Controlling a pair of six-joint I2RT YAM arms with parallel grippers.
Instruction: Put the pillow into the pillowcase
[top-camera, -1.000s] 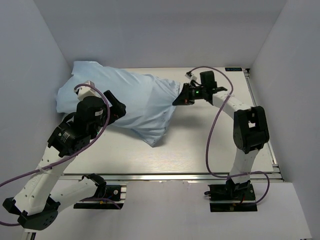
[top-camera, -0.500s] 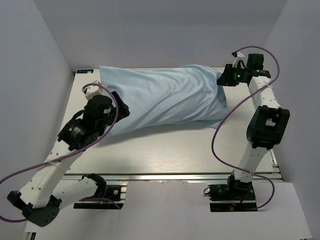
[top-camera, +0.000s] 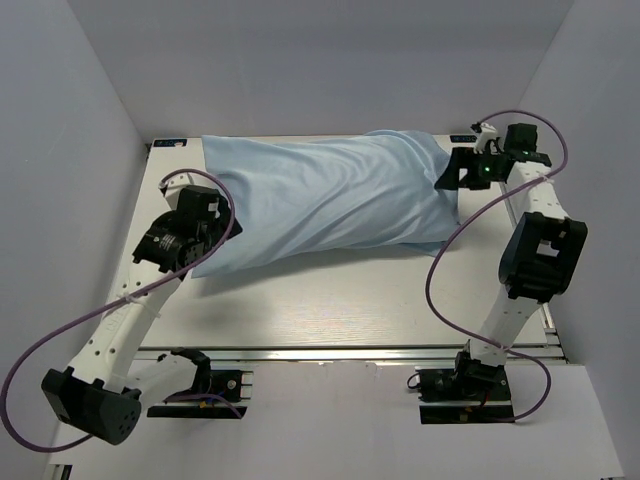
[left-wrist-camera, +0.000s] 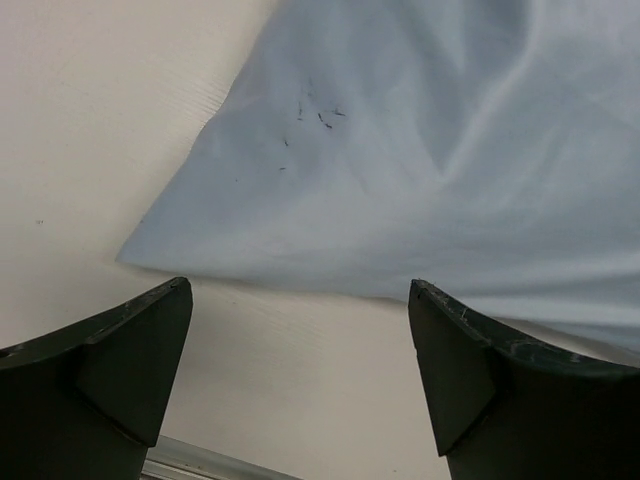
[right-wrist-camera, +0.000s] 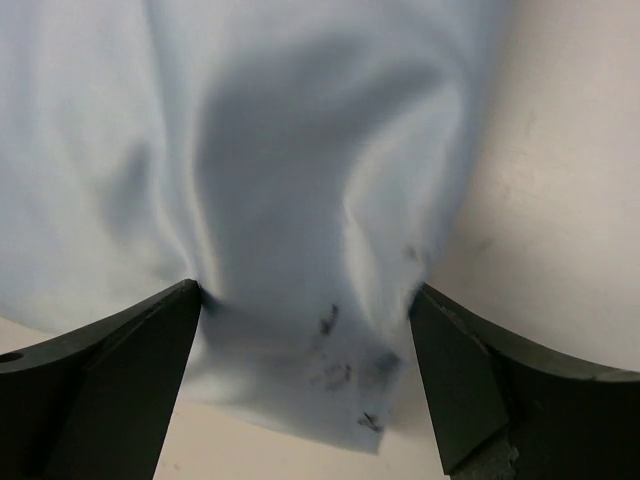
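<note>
The thin, light-blue fabric pillowcase (top-camera: 320, 200) lies plump across the upper worktop (top-camera: 350, 300), its long axis left to right. The left claw (left-wrist-camera: 300, 287) gapes wide just off its lower-left corner. The right claw (right-wrist-camera: 305, 290), equally wide, straddles the right-end corner without gripping it.

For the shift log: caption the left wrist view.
Open left gripper above the table, framing a corner of the pillowcase.

Light-blue pillowcase (top-camera: 320, 200) with dark specks; pale woodgrain table (top-camera: 340, 300); black tools.
</note>
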